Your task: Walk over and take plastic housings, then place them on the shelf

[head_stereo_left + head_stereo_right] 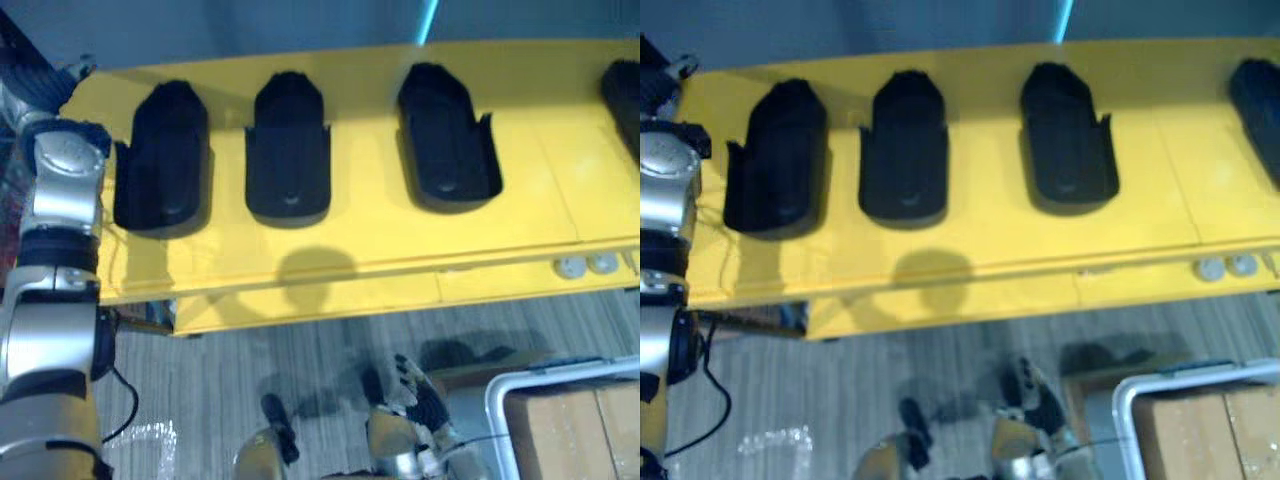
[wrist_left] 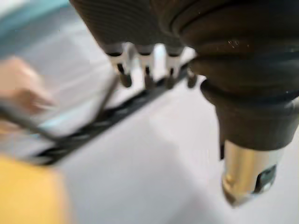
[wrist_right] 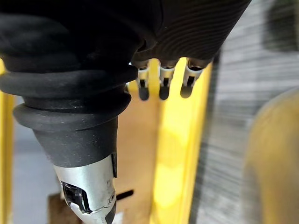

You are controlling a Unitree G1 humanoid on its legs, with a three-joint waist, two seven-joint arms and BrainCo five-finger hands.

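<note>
At the yellow shelf (image 1: 370, 235), my left hand (image 2: 145, 70) and right hand (image 3: 162, 81) are loose-fingered and empty; next, I judge, comes drawing them back, leaving the plastic housings on the shelf.

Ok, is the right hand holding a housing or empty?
Empty. The right hand hangs open in its wrist view, fingers straight with nothing in them.
</note>
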